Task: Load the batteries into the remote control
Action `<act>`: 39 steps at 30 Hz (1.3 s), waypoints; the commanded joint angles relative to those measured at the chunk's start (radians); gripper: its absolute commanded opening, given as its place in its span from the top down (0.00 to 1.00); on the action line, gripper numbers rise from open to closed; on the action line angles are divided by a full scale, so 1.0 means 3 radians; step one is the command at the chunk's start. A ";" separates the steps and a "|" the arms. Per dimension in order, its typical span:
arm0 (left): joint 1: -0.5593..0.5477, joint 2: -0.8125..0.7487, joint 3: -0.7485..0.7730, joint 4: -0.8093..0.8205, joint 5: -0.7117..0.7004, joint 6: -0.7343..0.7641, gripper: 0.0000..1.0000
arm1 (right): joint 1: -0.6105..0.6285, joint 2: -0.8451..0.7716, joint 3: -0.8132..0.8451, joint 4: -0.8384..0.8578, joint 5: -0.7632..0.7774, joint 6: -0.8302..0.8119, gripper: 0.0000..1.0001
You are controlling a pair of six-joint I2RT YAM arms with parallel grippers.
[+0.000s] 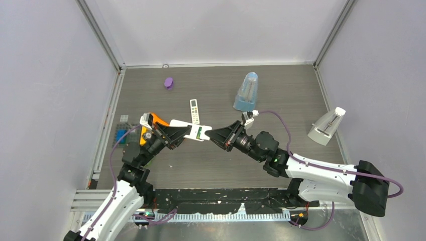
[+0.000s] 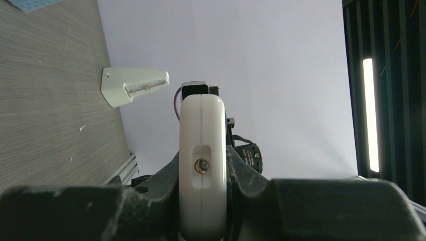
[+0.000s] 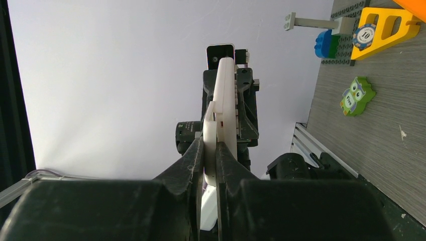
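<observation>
Left end effector (image 1: 183, 133) clamps the remote control and right end effector (image 1: 212, 135) its battery cover. Top view alone shows its green battery (image 1: 199, 132); right wrist alone, a chip (image 3: 363, 36) marked "10".

A dark wood-grain table (image 1: 291, 90) is seen, on which a purple lump (image 1: 169, 83), a slim white remote (image 1: 194, 111), a blue translucent metronome (image 1: 246, 92) and a white metronome (image 1: 326, 126) (near the right edge) are set; a grey brick baseplate (image 1: 121, 131) is laid at the left edge.

Grey wood-grain table (image 1: 211, 168), pale lilac walls (image 1: 50, 100), aluminium corner posts (image 1: 99, 31), bright light strip (image 2: 370, 115)
</observation>
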 commanded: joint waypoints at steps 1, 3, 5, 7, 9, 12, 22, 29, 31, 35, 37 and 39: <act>0.0004 -0.0067 0.0070 0.0540 -0.0160 -0.0082 1.00 | 0.0049 0.0078 0.0042 -0.0346 -0.0346 -0.0008 0.94; 0.0004 -0.0069 0.0074 0.0537 -0.0172 -0.0087 1.00 | 0.0051 0.0067 0.0002 -0.0318 -0.0374 -0.0002 0.95; 0.0004 -0.0071 0.0080 0.0523 -0.0180 -0.0090 1.00 | 0.0053 0.0059 -0.0060 -0.0229 -0.0388 -0.0002 0.95; 0.0004 -0.0073 0.0085 0.0507 -0.0188 -0.0107 1.00 | 0.0054 0.0046 -0.0116 -0.0133 -0.0389 -0.0046 0.95; 0.0005 -0.0084 0.0088 0.0491 -0.0199 -0.0138 1.00 | 0.0056 0.0019 -0.0155 -0.0082 -0.0370 -0.0132 0.95; 0.0004 -0.0099 0.0101 0.0426 -0.0194 -0.0166 1.00 | 0.0054 -0.0022 -0.0204 -0.0026 -0.0283 -0.0293 0.95; 0.0004 -0.0142 0.0113 0.0335 -0.0179 -0.0268 1.00 | 0.0054 0.0008 -0.0221 0.0344 -0.0273 -0.0546 0.95; 0.0004 -0.0124 0.0184 0.0319 -0.0115 -0.0089 1.00 | 0.0053 0.0219 -0.0300 0.0941 -0.0377 -0.0134 0.95; 0.0004 -0.0108 0.0204 0.0326 -0.0083 -0.0074 1.00 | 0.0054 0.0278 -0.0302 0.1027 -0.0393 -0.0065 0.95; 0.0004 -0.0115 0.0218 0.0347 -0.0048 -0.0068 1.00 | 0.0051 0.0242 -0.0341 0.0976 -0.0323 -0.0068 0.95; 0.0007 -0.0120 0.0218 0.0341 -0.0043 -0.0073 1.00 | 0.0046 0.0197 -0.0336 0.0893 -0.0282 -0.0122 0.95; 0.0004 -0.0120 0.0220 0.0336 -0.0038 -0.0086 1.00 | 0.0048 0.0153 -0.0318 0.0796 -0.0274 -0.0196 0.95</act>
